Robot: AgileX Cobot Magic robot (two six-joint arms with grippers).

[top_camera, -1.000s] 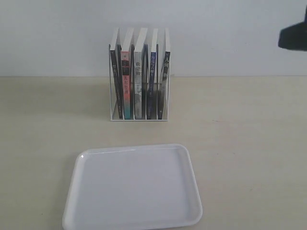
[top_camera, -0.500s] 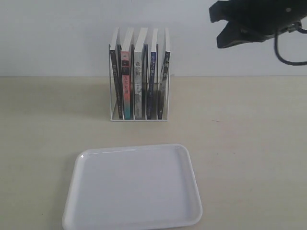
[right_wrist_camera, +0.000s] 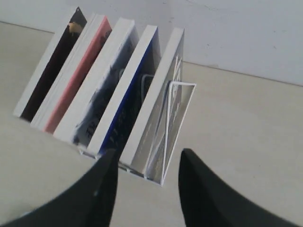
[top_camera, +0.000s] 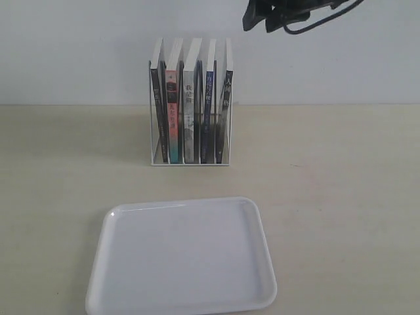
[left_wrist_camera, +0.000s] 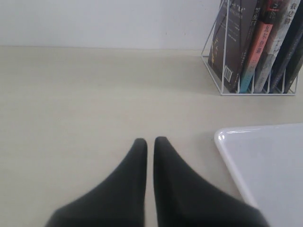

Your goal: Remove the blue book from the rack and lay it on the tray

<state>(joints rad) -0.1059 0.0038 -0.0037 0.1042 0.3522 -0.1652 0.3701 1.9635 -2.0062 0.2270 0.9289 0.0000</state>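
Note:
The white wire rack (top_camera: 190, 157) stands at the back of the table with several upright books. The blue book (top_camera: 207, 111) is second from the right, showing its narrow dark blue spine. The white tray (top_camera: 184, 256) lies in front of the rack, with nothing on it. My right gripper (top_camera: 261, 23) hangs high, above and to the right of the rack; in the right wrist view it (right_wrist_camera: 148, 153) is open, looking down on the blue book (right_wrist_camera: 128, 111) and rack (right_wrist_camera: 176, 118). My left gripper (left_wrist_camera: 149, 142) is shut, low over the table beside the tray (left_wrist_camera: 265, 161).
A red-and-teal-spined book, a pale grey-spined book and two black-spined books (top_camera: 157, 111) fill the other slots. A pale wall runs behind the rack. Beige tabletop (top_camera: 341, 197) spreads on both sides of the tray.
My right gripper has swung leftward along the top of the exterior view, from the far right edge to just right of and above the rack. Books and tray have not moved.

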